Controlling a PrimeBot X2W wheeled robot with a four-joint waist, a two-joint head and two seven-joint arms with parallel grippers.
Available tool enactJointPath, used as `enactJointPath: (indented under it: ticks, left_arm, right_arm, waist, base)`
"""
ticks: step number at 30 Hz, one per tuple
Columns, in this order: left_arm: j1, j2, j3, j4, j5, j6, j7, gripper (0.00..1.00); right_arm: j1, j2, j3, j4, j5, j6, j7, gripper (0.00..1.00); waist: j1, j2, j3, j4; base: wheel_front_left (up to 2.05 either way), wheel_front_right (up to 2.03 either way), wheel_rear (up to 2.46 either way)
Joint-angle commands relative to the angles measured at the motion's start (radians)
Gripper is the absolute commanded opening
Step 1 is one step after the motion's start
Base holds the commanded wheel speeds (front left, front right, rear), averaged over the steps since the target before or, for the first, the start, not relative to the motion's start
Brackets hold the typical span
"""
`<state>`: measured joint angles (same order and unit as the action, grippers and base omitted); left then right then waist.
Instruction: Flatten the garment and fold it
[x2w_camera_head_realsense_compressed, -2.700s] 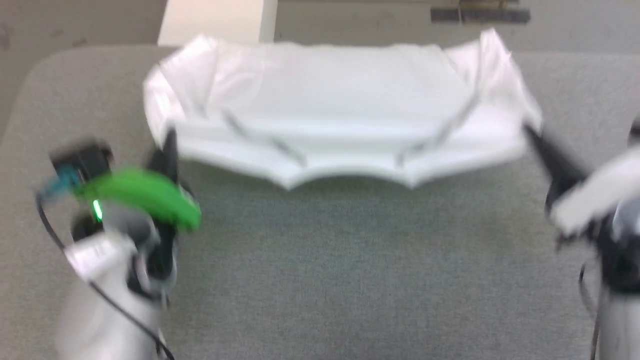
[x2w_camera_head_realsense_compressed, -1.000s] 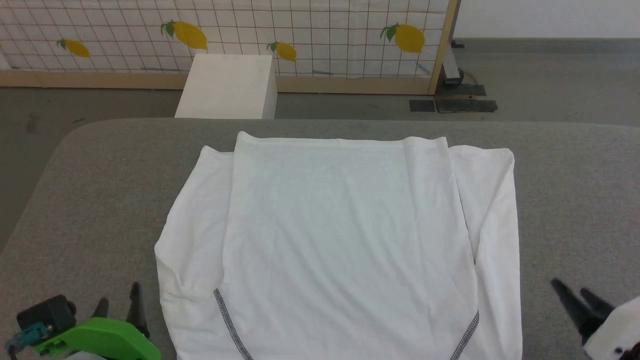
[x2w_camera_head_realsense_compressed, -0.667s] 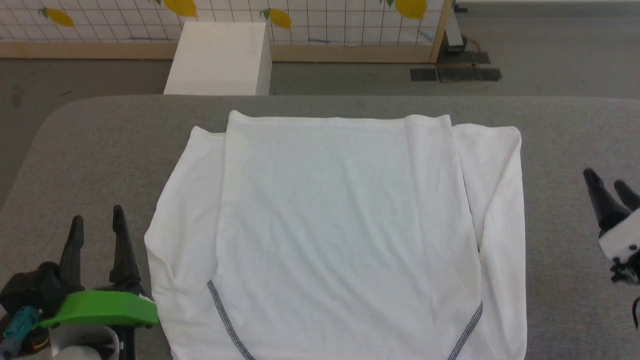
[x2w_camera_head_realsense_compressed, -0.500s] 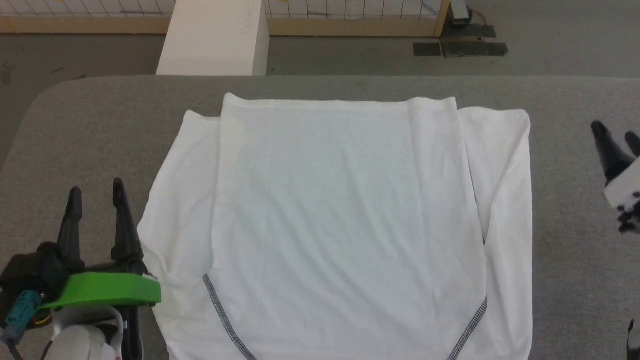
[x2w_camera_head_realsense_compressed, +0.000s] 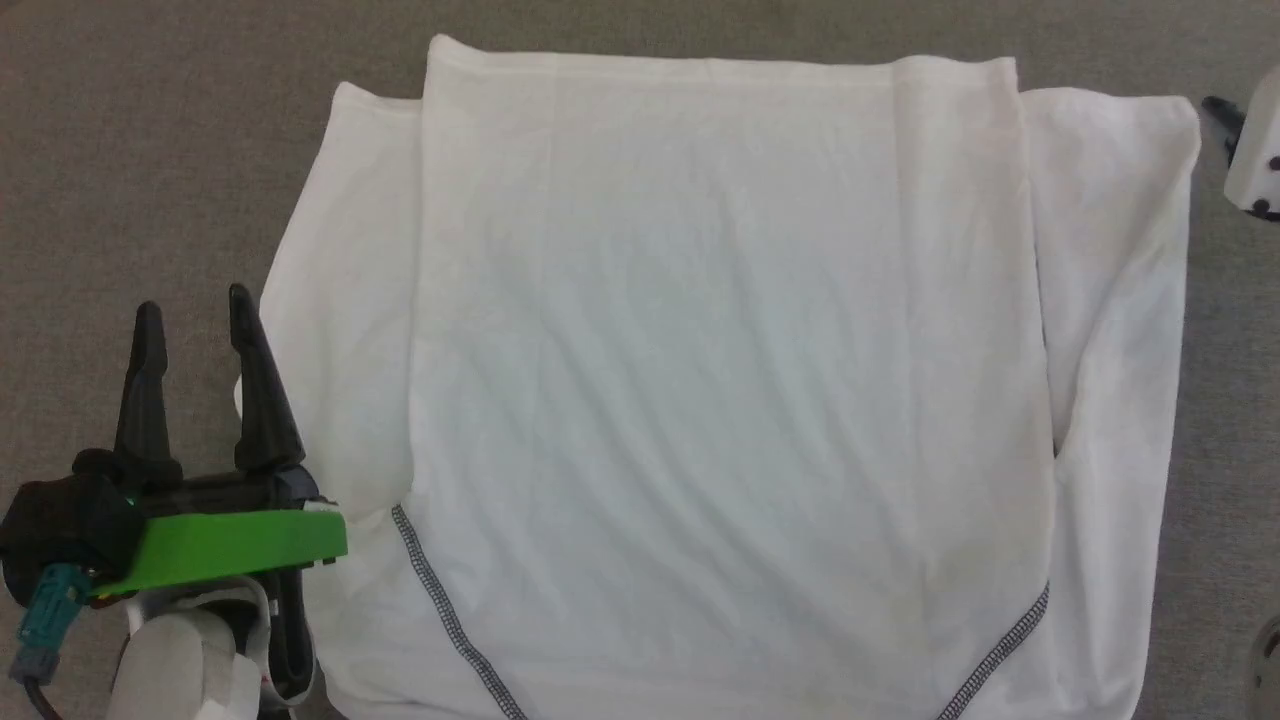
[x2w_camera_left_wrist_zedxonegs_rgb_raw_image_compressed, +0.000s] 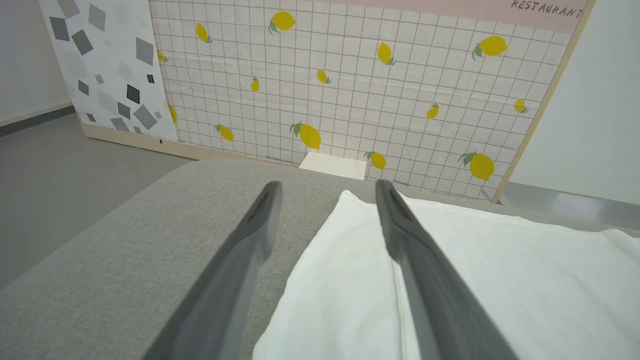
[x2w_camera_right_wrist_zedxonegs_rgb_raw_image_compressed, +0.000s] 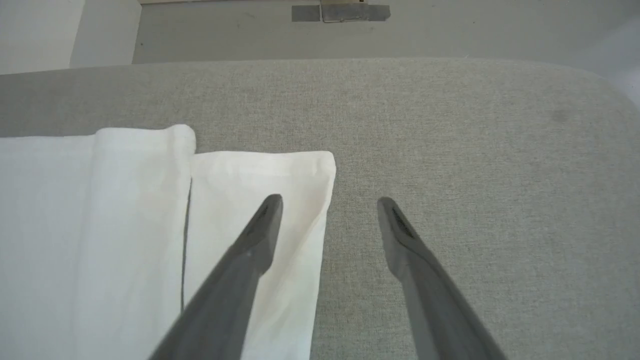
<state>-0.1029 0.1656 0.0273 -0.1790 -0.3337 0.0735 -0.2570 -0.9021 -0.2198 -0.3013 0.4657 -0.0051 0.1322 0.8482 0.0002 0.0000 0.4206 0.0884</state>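
Observation:
The garment (x2w_camera_head_realsense_compressed: 700, 350), a white shirt with dark zigzag stitching (x2w_camera_head_realsense_compressed: 440, 600) near its close end, lies flat on the grey table (x2w_camera_head_realsense_compressed: 150, 150). Its side parts stick out left and right of the smooth middle panel. My left gripper (x2w_camera_head_realsense_compressed: 195, 303) is open beside the garment's left edge, fingers pointing away from me. In the left wrist view its right finger (x2w_camera_left_wrist_zedxonegs_rgb_raw_image_compressed: 400, 225) hangs over the white cloth (x2w_camera_left_wrist_zedxonegs_rgb_raw_image_compressed: 475, 280). My right gripper (x2w_camera_right_wrist_zedxonegs_rgb_raw_image_compressed: 330, 201) is open at the garment's far right corner (x2w_camera_right_wrist_zedxonegs_rgb_raw_image_compressed: 300, 170), its left finger over the cloth. Neither holds anything.
Bare grey table lies left of the garment and right of it (x2w_camera_right_wrist_zedxonegs_rgb_raw_image_compressed: 500, 175). The table's rounded far edge (x2w_camera_right_wrist_zedxonegs_rgb_raw_image_compressed: 575, 85) is close to the right gripper. A white box (x2w_camera_left_wrist_zedxonegs_rgb_raw_image_compressed: 332, 165) stands on the floor behind the table, before a lemon-patterned panel (x2w_camera_left_wrist_zedxonegs_rgb_raw_image_compressed: 350, 90).
The garment, held up at both ends earlier, now lies flat and released. The head camera has tilted down. The open right gripper moved farther along the garment's side, to its far corner.

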Motion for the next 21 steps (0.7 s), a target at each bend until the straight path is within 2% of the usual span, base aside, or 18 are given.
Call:
enactJointPath:
  ticks: [1,6,13,14,15,16,21]
  left_arm:
    - [-0.024,-0.01,0.007,-0.004,0.011,-0.011,-0.005,1.0]
    - [-0.047,-0.047,0.025,-0.005,0.043,-0.048,-0.005,1.0]
    - [-0.054,-0.075,0.048,0.004,0.068,-0.08,-0.005,1.0]
    - [-0.054,-0.079,0.051,0.007,0.07,-0.085,-0.005,1.0]
    - [-0.054,-0.081,0.052,0.012,0.072,-0.09,-0.005,1.0]
    - [-0.056,-0.083,0.053,0.017,0.075,-0.094,-0.005,1.0]
    - [-0.06,-0.096,0.062,0.029,0.082,-0.107,-0.005,1.0]
  right_arm:
    - [-0.022,-0.011,-0.005,0.009,-0.023,-0.002,0.011,1.0]
    - [-0.063,-0.012,-0.035,0.03,-0.089,-0.002,0.041,1.0]
    - [-0.064,0.016,-0.044,0.065,-0.084,-0.002,0.049,1.0]
    - [-0.067,0.019,-0.047,0.068,-0.077,-0.002,0.048,0.31]
    - [-0.068,0.019,-0.044,0.069,-0.072,-0.002,0.045,0.12]
    - [-0.069,0.014,-0.039,0.07,-0.065,-0.002,0.041,0.0]
    - [-0.065,-0.015,-0.066,0.051,0.012,-0.002,-0.001,0.0]
  waist:
    - [-0.0002,0.0,0.072,0.037]
    - [-0.0002,0.0,0.117,0.058]
    - [-0.0002,0.0,0.141,0.056]
    - [-0.0002,0.0,0.141,0.053]
    - [-0.0002,0.0,0.14,0.051]
    - [-0.0002,0.0,0.136,0.048]
    - [-0.0002,0.0,0.094,0.031]
  base:
    - [0.0,0.0,0.0]
    - [0.0,0.0,0.0]
    - [0.0,0.0,0.0]
    - [0.0,0.0,0.0]
    - [0.0,0.0,0.0]
    - [0.0,0.0,0.0]
    - [0.0,0.0,0.0]
